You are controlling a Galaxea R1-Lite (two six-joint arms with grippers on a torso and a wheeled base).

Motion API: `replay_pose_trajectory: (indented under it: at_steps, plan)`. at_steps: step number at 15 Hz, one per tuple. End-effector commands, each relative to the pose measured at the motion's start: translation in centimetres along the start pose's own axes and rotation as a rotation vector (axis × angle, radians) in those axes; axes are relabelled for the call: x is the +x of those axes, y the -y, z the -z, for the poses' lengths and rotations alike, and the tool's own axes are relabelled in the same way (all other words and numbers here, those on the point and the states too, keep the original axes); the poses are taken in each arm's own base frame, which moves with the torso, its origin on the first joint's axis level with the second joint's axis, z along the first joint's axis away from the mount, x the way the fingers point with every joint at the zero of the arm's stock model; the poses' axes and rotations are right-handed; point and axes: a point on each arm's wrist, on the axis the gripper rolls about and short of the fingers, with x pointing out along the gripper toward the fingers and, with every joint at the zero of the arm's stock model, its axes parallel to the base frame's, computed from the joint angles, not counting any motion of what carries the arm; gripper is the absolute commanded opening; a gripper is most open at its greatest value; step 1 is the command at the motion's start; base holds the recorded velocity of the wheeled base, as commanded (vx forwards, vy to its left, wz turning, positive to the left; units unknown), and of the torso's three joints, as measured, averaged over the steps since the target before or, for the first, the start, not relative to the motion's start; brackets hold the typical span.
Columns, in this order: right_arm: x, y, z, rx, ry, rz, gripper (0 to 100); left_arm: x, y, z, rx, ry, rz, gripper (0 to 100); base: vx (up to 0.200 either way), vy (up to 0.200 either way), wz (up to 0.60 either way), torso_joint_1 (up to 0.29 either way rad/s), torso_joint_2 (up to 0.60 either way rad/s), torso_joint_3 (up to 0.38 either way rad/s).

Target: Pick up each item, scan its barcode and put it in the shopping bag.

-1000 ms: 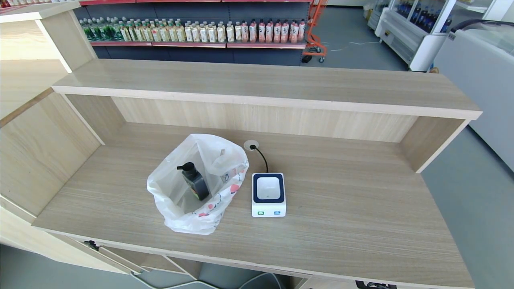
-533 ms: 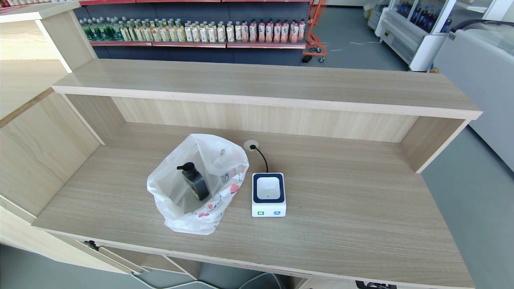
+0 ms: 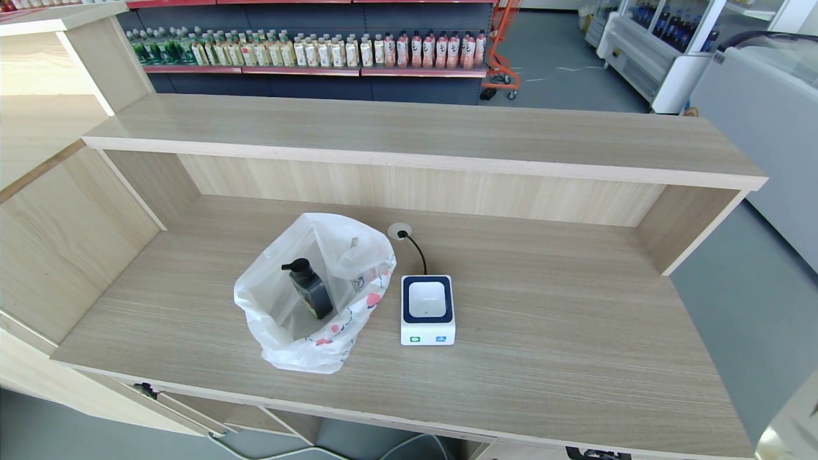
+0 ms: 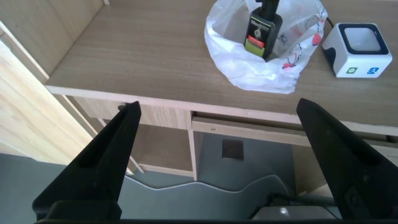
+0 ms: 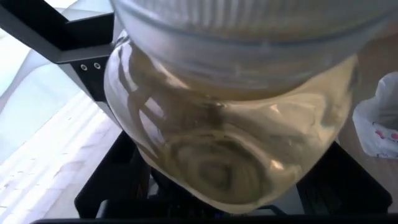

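A white plastic shopping bag (image 3: 300, 338) with red print stands open on the wooden counter (image 3: 562, 332). Inside it leans a dark pump bottle (image 3: 310, 291). Just right of the bag sits the white barcode scanner (image 3: 427, 310), its window facing up. A clear glass jar (image 5: 230, 124) of pale yellowish content sits right in front of the right wrist camera, with my right gripper (image 5: 227, 205) shut on it. A pale shape (image 3: 791, 425) shows off the counter's near right corner. My left gripper (image 4: 219, 109) hangs open higher than the counter's front edge, facing the bag (image 4: 255, 65), the bottle (image 4: 261, 34) and the scanner (image 4: 357, 50).
A raised wooden ledge (image 3: 409, 137) runs along the counter's back, with side walls at both ends. A black cable (image 3: 418, 252) goes from the scanner into a hole in the counter. Drawers (image 4: 249, 134) sit under the front edge. Shelves and freezers stand behind.
A pale shape has come into the lower right corner of the head view. The bag, the bottle and the scanner have not moved.
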Motion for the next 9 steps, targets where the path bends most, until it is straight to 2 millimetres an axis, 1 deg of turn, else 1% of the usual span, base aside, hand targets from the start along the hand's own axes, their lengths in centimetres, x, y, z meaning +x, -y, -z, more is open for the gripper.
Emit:
replay_pose_trajectory:
  at_steps: [1, 9]
  plan:
    - [-0.22, 0.23, 0.15, -0.040, 0.000, 0.020, 0, 0.01, 0.00, -0.02, 0.000, -0.001, 0.000, 100, 0.000, 0.000, 0.00, 0.000, 0.00, 0.000]
    - [-0.50, 0.57, 0.32, -0.044, 0.001, 0.045, 0, 0.01, 0.00, -0.02, 0.000, -0.001, 0.000, 100, 0.000, 0.000, 0.00, 0.000, 0.00, 0.000]
